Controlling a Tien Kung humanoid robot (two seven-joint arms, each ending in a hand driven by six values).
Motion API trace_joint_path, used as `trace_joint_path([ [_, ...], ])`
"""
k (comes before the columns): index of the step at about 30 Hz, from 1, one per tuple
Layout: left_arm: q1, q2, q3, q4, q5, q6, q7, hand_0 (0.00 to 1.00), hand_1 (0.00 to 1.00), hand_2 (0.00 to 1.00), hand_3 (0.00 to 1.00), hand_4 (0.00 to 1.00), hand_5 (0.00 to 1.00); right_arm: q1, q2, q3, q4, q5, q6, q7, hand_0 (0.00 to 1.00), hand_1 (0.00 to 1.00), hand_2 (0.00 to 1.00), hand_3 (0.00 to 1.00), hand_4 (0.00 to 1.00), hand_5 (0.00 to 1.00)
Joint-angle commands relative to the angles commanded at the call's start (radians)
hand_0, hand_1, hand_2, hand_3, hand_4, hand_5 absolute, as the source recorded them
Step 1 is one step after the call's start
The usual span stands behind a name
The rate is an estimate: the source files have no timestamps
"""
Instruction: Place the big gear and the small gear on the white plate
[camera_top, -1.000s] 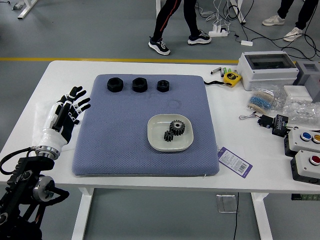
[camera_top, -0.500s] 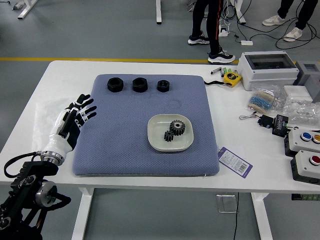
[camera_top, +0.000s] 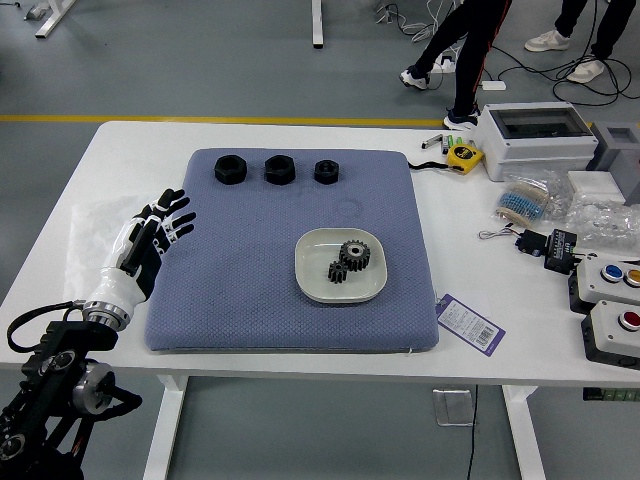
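Both the big gear (camera_top: 354, 255) and the small gear (camera_top: 338, 272) are on the white plate (camera_top: 311, 287). We see the big gear standing a bit to the right, and the small one just beside it, nearer to us and to the left. They are so close that we cannot tell if they touch. The plate sits on a blue-gray mat (camera_top: 240, 290), on the right side of it, and the mat lies on the white table (camera_top: 120, 160).

We see the robot's left hand (camera_top: 150, 240) up by the mat's left edge, well apart from the plate. Its fingers are spread out and it holds nothing.

Near the far edge of the mat we count three black nuts (camera_top: 279, 169) in a row. Past the mat, on the right, we spot a yellow tape measure (camera_top: 464, 156) near a big white box (camera_top: 535, 145). A purple and white tag (camera_top: 470, 325) lies by the mat's right edge. On the floor behind the table we see the legs of a person (camera_top: 470, 60), and more legs (camera_top: 607, 30) further right.
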Motion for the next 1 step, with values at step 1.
trace_joint_path([
  [1,0.000,0.001,-0.001,-0.001,0.006,0.000,0.000,0.810,0.806,0.868,0.804,0.890,0.737,0.001,0.000,0.000,0.000,0.001,0.000,0.000,0.684,0.656,0.738,0.599,0.806,0.724],
])
